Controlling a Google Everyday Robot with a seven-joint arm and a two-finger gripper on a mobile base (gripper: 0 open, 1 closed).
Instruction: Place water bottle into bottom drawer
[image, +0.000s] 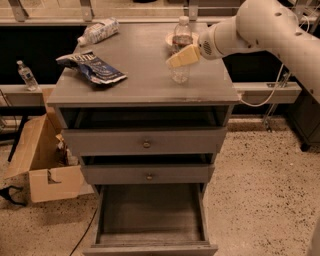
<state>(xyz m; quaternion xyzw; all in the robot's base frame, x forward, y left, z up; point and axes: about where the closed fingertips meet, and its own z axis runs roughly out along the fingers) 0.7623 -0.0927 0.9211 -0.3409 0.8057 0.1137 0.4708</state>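
Observation:
The water bottle (182, 39), clear with a white cap and a dark label band, stands upright near the front right of the grey cabinet top (145, 75). My gripper (183, 56), pale yellow at the end of the white arm, reaches in from the right and overlaps the bottle's middle at about mid-height. The bottle's lower body shows below it. The bottom drawer (150, 212) is pulled out wide open, and its bare grey inside holds nothing.
A bottle with a white label (98, 31) lies at the back left of the top. A dark blue snack bag (92, 67) lies front left. Two upper drawers with brass knobs (146, 144) stand slightly open. A cardboard box (42, 165) and a small bottle (26, 75) are at the left.

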